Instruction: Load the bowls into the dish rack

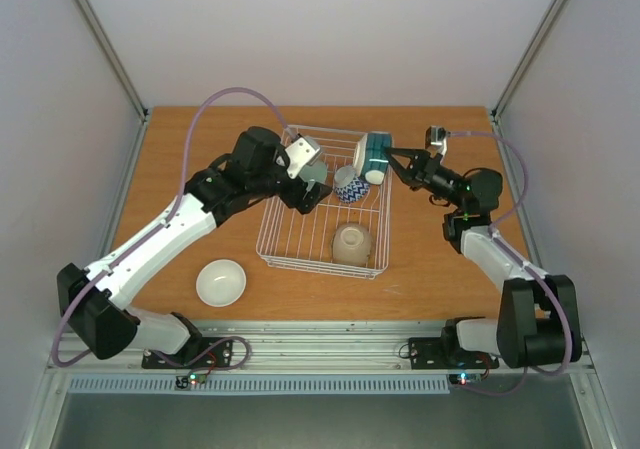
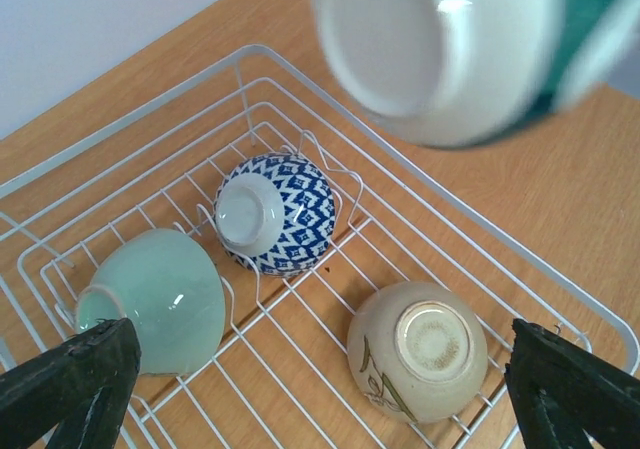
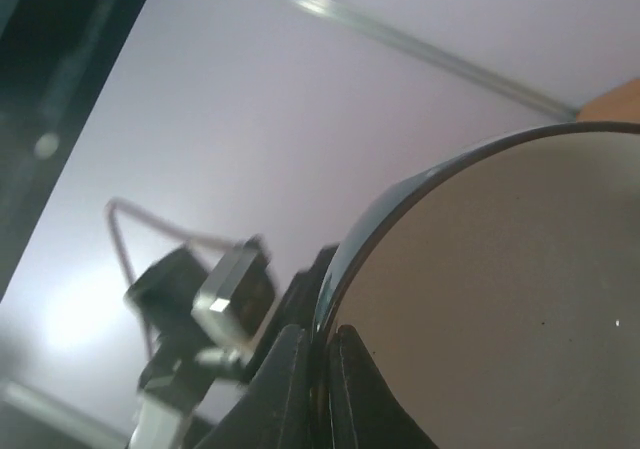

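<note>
The white wire dish rack (image 1: 271, 256) lies mid-table. Three bowls rest upside down in it: a pale green one (image 1: 316, 173), a blue-and-white patterned one (image 1: 349, 183) and a beige one (image 1: 352, 243). My right gripper (image 1: 396, 165) is shut on the rim of a teal-and-white bowl (image 1: 375, 156), holding it tilted above the rack's far right part. In the right wrist view the fingertips (image 3: 292, 369) pinch that rim (image 3: 345, 259). My left gripper (image 2: 320, 399) hovers open over the rack (image 2: 470, 219), with the green bowl (image 2: 155, 299), patterned bowl (image 2: 275, 214), beige bowl (image 2: 425, 349) below and the teal bowl (image 2: 440, 54) above.
A plain white bowl (image 1: 221, 282) sits upright on the wooden table (image 1: 200, 149) left of the rack's near corner, beside my left arm. White walls and metal frame posts enclose the table.
</note>
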You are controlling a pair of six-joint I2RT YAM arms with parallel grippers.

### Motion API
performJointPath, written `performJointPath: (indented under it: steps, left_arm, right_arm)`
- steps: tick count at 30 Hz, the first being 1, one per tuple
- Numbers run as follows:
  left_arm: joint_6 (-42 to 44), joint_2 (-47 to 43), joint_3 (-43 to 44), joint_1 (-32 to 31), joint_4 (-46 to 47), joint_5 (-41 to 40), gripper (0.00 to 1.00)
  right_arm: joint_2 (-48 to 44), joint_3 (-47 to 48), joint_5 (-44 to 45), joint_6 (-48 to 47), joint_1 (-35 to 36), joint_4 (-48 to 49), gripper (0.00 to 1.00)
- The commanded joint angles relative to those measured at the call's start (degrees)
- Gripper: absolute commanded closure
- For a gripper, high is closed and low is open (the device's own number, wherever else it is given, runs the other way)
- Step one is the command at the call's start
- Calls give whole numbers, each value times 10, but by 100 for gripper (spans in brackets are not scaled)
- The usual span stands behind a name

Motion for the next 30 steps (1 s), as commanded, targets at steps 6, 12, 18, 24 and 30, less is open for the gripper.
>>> performJointPath:
  steps: [6, 12, 18, 24, 30]
  left_arm:
    - [-107, 41, -5, 62, 84, 90, 1]
    - [-207, 76, -24, 113, 154, 274, 1]
    - [-269, 73, -67, 127, 246, 381, 1]
    - [-365, 87, -106, 134, 399, 499, 1]
    - [-526, 94, -171, 145, 695, 581, 1]
  right_arm:
    - [-147, -49, -66, 71, 6, 170, 99]
    - [-177, -53, -80, 65, 10, 170, 99]
    - [-170, -47, -79, 60, 20, 169, 99]
    - [-159, -37, -73, 52, 53, 169, 99]
    - [-158, -36, -66, 50, 59, 169, 99]
